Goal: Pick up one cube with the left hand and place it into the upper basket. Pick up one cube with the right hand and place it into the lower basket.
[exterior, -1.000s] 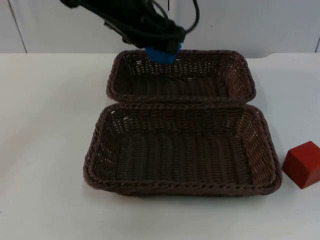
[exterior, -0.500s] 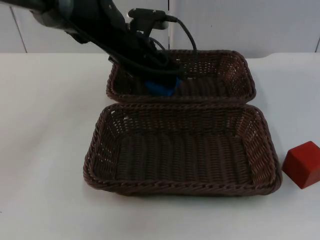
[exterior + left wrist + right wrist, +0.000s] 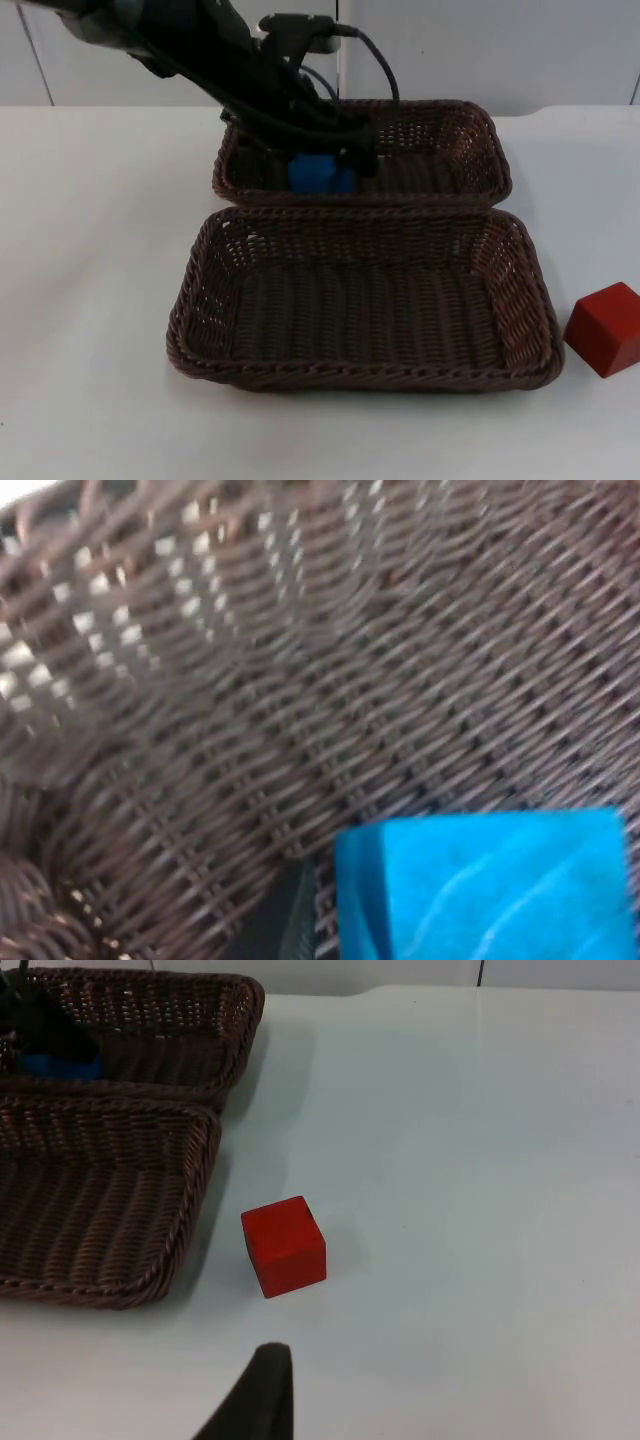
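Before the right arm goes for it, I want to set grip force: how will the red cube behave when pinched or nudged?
The red cube looks rigid with flat faces, so it should hold its shape when pinched. It rests flat on the table, so a nudge likely slides it instead of rolling it. Its surface looks smooth, so it may slip in a light grip.

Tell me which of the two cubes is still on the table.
The red cube, right of the lower basket. The blue cube is inside the upper basket, at the left gripper.
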